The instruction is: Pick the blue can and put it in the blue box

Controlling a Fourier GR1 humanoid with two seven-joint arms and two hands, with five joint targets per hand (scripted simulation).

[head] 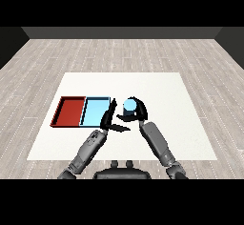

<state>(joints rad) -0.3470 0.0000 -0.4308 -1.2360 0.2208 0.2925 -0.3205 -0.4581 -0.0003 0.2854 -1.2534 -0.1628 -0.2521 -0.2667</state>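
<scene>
The blue can (129, 107) stands upright just right of the light blue tray (94, 112), near the table's middle. My right hand (137, 110) is curled round the can, its fingers behind and to the right and its thumb crossing in front below the can. My left hand (110, 117) is open, its straight fingers lying along the blue tray's right edge and its thumb pointing right toward the can. The blue tray holds nothing.
A red tray (69, 111) lies directly left of the blue tray, sharing a wall. Both sit on the white table (167, 95), which stretches wide to the right and back. Wooden floor surrounds it.
</scene>
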